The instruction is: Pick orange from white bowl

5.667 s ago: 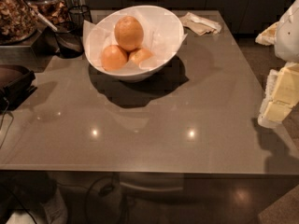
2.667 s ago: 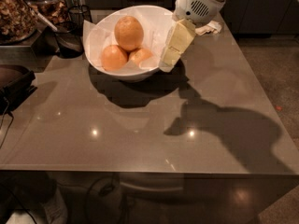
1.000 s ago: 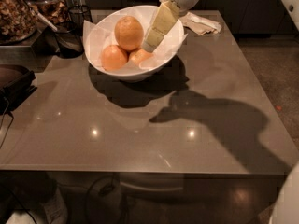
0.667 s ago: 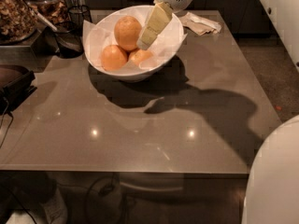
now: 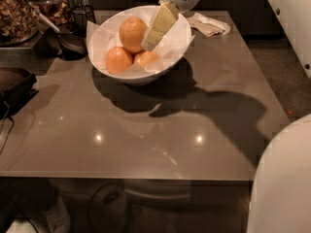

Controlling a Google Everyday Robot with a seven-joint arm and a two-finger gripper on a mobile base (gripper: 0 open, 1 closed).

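Note:
The orange [image 5: 132, 33] is the largest round fruit, dull tan-orange, at the back of the white bowl [image 5: 107, 68], which is lined with white paper. A smaller brighter orange [image 5: 118, 59] lies in front of it and a small oblong orange piece [image 5: 146, 58] to the right. My gripper [image 5: 151, 41] comes down from the upper right over the bowl. Its pale yellow fingers [image 5: 160, 23] hang just to the right of the large orange, above the oblong piece.
The bowl stands at the back of a grey-brown table [image 5: 160, 130], near the middle. A crumpled napkin [image 5: 210, 24] lies at the back right. Dark pans and containers [image 5: 68, 38] stand left of the bowl. My white arm [image 5: 282, 178] fills the lower right corner.
My gripper has come in from the right edge to above the bowl and has shifted left toward the large orange. The fruits have not moved.

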